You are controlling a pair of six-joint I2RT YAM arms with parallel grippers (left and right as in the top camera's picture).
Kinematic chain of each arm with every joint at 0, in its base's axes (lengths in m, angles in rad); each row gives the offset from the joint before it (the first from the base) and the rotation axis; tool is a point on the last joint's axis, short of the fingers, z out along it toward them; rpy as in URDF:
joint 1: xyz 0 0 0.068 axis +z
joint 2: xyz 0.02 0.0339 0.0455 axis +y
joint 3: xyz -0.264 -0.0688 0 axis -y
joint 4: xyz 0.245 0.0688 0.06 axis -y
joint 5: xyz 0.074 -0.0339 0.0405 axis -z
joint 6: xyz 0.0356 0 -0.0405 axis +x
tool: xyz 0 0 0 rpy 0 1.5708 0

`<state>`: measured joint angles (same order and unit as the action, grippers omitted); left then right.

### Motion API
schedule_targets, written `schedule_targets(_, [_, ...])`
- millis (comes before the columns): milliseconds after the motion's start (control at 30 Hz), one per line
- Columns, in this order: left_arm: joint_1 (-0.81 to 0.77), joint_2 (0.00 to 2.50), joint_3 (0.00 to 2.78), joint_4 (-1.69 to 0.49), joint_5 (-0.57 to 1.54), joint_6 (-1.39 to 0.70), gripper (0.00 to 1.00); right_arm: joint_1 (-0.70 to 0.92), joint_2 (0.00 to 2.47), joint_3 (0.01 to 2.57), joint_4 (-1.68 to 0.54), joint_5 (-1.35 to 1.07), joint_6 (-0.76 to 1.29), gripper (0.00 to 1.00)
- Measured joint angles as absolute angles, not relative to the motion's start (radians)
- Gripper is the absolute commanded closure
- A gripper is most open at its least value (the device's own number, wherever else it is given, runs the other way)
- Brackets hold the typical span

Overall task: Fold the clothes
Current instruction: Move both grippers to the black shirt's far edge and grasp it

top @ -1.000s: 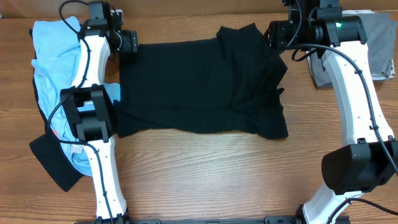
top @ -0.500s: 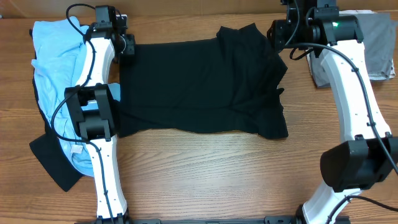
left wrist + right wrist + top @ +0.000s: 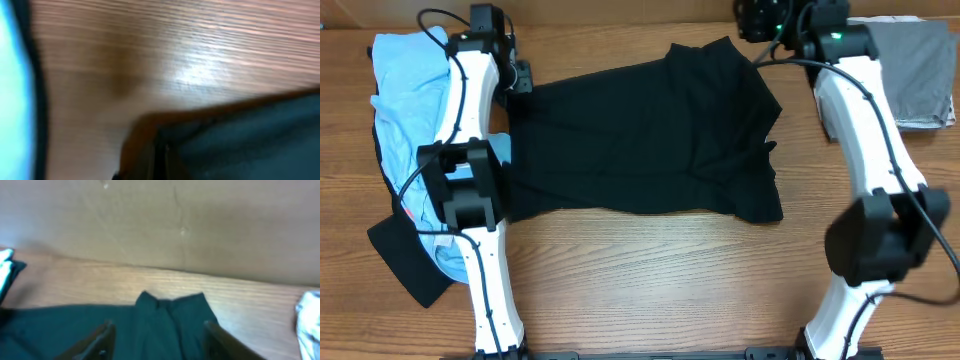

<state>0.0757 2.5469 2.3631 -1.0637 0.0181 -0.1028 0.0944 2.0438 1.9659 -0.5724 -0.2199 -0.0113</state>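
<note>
A black shirt (image 3: 650,140) lies spread flat across the middle of the table. My left gripper (image 3: 523,78) is at its far left corner, shut on the cloth, and that corner is drawn up toward it. The left wrist view is blurred, with dark fabric (image 3: 240,140) running into the closed jaws (image 3: 161,162). My right gripper (image 3: 758,25) hovers above the far right part of the shirt. In the right wrist view it (image 3: 160,340) stands open over a bunched fold of black cloth (image 3: 170,315), with nothing held.
A heap of light blue clothes (image 3: 400,90) lies along the left edge, with a black piece (image 3: 405,260) at the front left. A folded grey garment (image 3: 920,70) sits at the far right. A brown wall (image 3: 175,225) closes off the back of the table.
My left gripper has shut on the shirt's far left corner, which now slants up toward it. My right gripper shifted left and toward the back edge.
</note>
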Motion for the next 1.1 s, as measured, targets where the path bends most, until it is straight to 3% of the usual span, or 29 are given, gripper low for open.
schedule_targets(267, [0.027,2.381,2.403,-1.221,0.019,-0.121,0.96,0.099,2.307,1.966,-0.429,-0.221,0.036,0.33])
schedule_targets(700, [-0.031,2.387,2.408,-1.243,0.022,-0.125,0.96,0.099,2.512,1.966,-0.201,-0.221,0.097,0.33])
schedule_targets(800, [-0.031,2.387,2.408,-1.243,0.022,-0.125,0.96,0.101,2.535,1.966,-0.159,-0.219,0.1,0.42])
schedule_targets(933, [-0.031,2.387,2.408,-1.243,0.022,-0.125,0.96,0.105,2.563,1.966,-0.152,-0.203,0.1,0.6])
schedule_targets(1100, [-0.031,2.387,2.408,-1.243,0.022,-0.125,0.96,0.11,2.563,1.988,-0.247,-0.135,0.097,0.77])
